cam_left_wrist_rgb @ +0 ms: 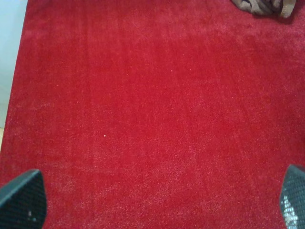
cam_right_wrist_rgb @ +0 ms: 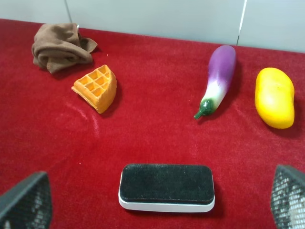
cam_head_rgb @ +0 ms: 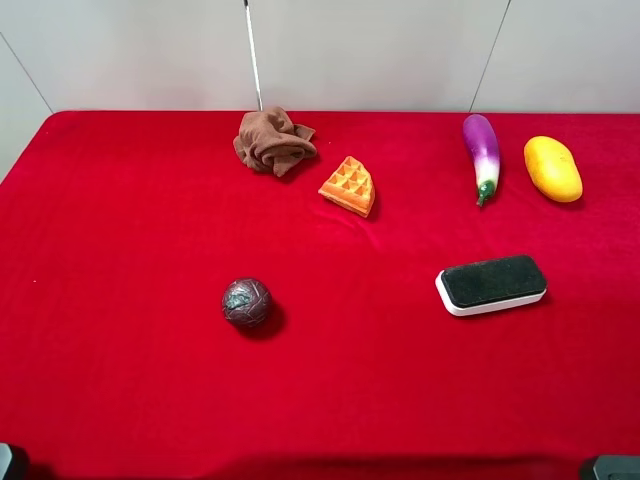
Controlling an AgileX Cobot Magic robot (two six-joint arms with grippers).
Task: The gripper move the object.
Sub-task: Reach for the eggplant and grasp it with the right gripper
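Right wrist view: right fingers (cam_right_wrist_rgb: 26, 202) spread apart, empty, likely readied for a reach. Nearest, black-topped eraser (cam_right_wrist_rgb: 166, 186); beyond it the toy eggplant (cam_right_wrist_rgb: 218, 78) lies untouched on the red desk (cam_right_wrist_rgb: 157, 119), stem toward camera, near yellow mango (cam_right_wrist_rgb: 274, 98). Other arm: left fingers (cam_left_wrist_rgb: 24, 200) likewise apart, idle.

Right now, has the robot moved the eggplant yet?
Not yet. Nothing looks done: the eggplant lies untouched on the table, beside the mango. Nothing is in hand either: the right claw and the left claw are both open and empty, far from it. All of it is left: reach the eggplant, grab it and move it.
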